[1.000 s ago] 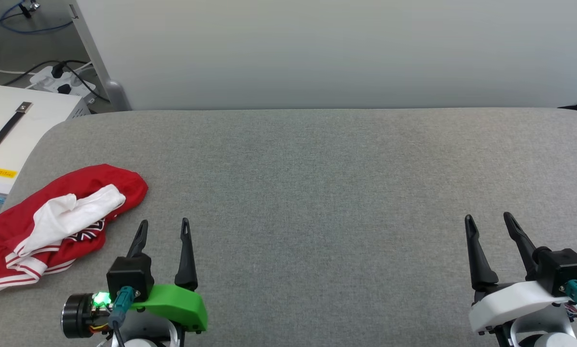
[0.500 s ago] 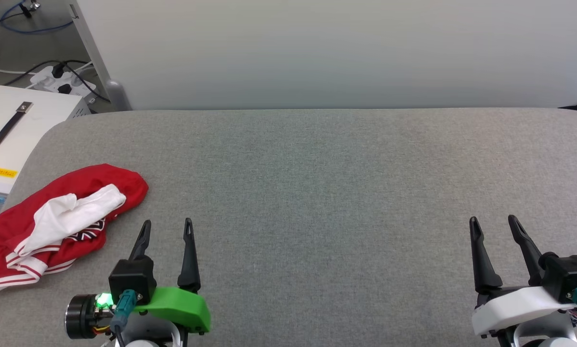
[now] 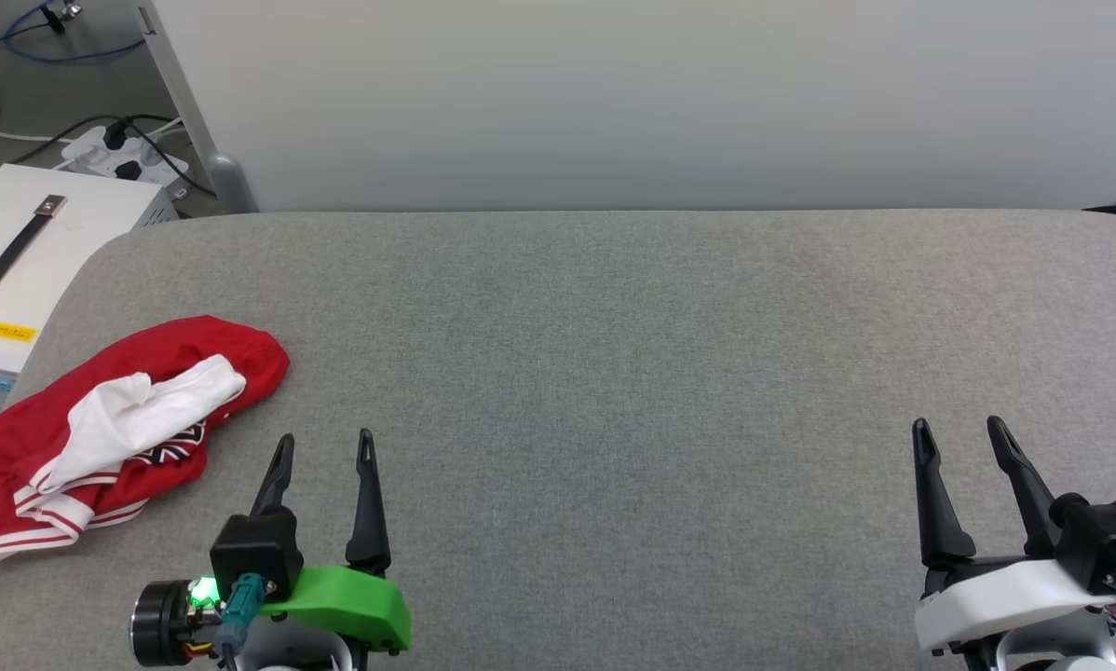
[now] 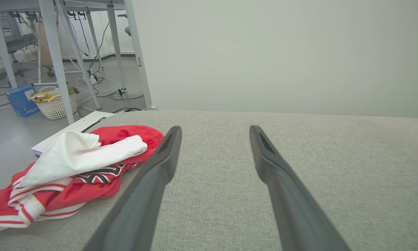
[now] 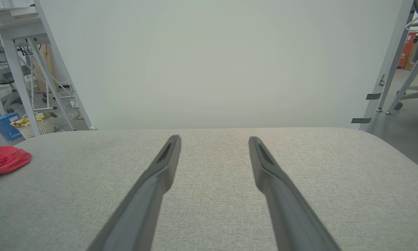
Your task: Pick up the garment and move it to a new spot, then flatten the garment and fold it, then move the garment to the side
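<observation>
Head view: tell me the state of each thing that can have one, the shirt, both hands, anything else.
garment: crumpled in a heap at the left end of the table, unfolded, not held.
left hand: open, empty, beside the garment, apart from it.
right hand: open, empty, over bare table.
green light at the left wrist: lit.

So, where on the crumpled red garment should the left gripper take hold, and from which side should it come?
Probably the white sleeve bunched on top of the garment: it lies highest, a loose ridge that two fingers can pinch. Come down from above, on the side facing the open left gripper, which stands close by.
</observation>
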`<state>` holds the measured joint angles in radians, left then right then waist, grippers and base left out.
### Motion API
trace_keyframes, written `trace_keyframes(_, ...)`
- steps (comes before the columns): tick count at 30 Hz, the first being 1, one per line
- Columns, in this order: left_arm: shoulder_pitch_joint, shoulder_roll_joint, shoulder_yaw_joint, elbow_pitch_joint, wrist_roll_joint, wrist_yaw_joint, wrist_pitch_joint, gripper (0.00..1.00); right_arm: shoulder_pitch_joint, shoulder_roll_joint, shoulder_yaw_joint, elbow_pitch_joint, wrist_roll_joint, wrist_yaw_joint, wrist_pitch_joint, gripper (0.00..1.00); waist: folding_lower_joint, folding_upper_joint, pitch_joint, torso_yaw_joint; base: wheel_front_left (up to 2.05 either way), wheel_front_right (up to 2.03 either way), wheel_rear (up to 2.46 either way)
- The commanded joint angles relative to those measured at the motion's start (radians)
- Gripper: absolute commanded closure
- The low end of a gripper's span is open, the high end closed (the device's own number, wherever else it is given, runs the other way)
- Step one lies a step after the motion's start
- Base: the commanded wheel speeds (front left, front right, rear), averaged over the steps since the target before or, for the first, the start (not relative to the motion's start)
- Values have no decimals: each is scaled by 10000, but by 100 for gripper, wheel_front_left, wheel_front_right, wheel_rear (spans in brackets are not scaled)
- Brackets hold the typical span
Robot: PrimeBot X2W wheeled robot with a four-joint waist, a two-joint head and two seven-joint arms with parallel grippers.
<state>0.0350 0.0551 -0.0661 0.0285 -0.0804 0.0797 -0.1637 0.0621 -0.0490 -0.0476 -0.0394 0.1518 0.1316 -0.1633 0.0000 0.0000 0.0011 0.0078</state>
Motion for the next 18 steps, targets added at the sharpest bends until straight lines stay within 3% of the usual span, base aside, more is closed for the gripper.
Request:
trace_keyframes(1,79,-32,-50,45,-49,89,-101,0,170,-9,-19,-70,82,-6,-117,0,0,0,7,3,0,0,0)
trace_keyframes(18,207,-40,-199,145,-148,268,-491,0,367,-11,-74,31,202,-8,-502,0,0,0,-22,1,0,0,0)
